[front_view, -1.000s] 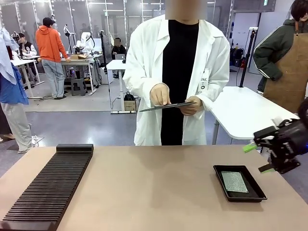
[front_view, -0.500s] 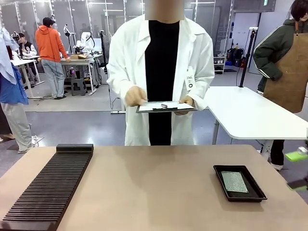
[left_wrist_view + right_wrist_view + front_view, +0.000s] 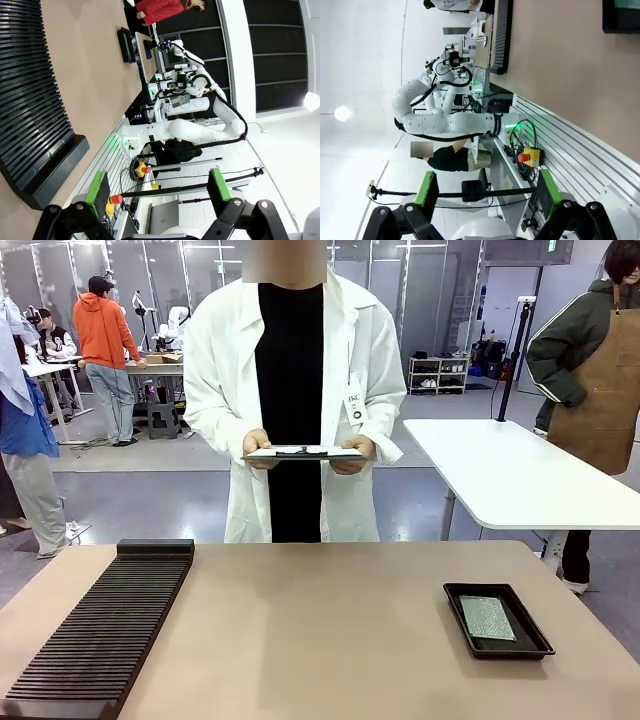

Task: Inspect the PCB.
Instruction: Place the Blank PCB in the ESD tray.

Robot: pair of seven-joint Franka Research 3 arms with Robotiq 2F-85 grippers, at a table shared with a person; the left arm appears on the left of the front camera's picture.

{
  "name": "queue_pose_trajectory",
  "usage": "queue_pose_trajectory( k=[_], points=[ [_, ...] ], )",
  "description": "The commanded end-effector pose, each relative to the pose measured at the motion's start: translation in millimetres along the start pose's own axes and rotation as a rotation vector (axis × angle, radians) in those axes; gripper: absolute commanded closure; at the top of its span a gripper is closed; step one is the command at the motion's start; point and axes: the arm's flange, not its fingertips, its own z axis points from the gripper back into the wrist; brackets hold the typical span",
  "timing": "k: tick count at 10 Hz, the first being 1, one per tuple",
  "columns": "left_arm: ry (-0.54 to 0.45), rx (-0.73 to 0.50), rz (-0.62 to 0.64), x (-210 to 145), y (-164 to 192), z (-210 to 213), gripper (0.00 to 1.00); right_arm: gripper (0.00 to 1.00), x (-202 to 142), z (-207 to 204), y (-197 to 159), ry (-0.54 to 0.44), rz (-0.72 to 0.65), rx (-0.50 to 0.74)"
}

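PCB (image 3: 488,618) flat in black tray (image 3: 497,642), both jaws released, well apart from it

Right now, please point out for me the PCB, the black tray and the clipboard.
PCB (image 3: 487,618), front view, middle of its speckled green face.
Black tray (image 3: 537,644), front view, its right rim.
Clipboard (image 3: 330,451), front view, white paper right of the clip, between the person's hands.

front view: looks across the tan rectangular table (image 3: 320,630) toward the far side.
wrist views: sideways, sharing that table's near edge.
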Motion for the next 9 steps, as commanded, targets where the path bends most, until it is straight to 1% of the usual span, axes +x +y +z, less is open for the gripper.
queue_pose_trajectory(
  k=[1, 2, 9],
  points=[
    [0.004, 0.012, 0.005, -1.4, -2.6, -0.4, 0.0, 0.0, 9.1, -5.1, -0.5, -0.003, 0.049, 0.054],
    [0.004, 0.012, 0.005, -1.4, -2.6, -0.4, 0.0, 0.0, 0.0, 0.0, 0.0, 0.0, 0.0, 0.0],
    [0.004, 0.012, 0.005, -1.4, -2.6, -0.4, 0.0, 0.0, 0.0, 0.0, 0.0, 0.0, 0.0, 0.0]
  ],
)
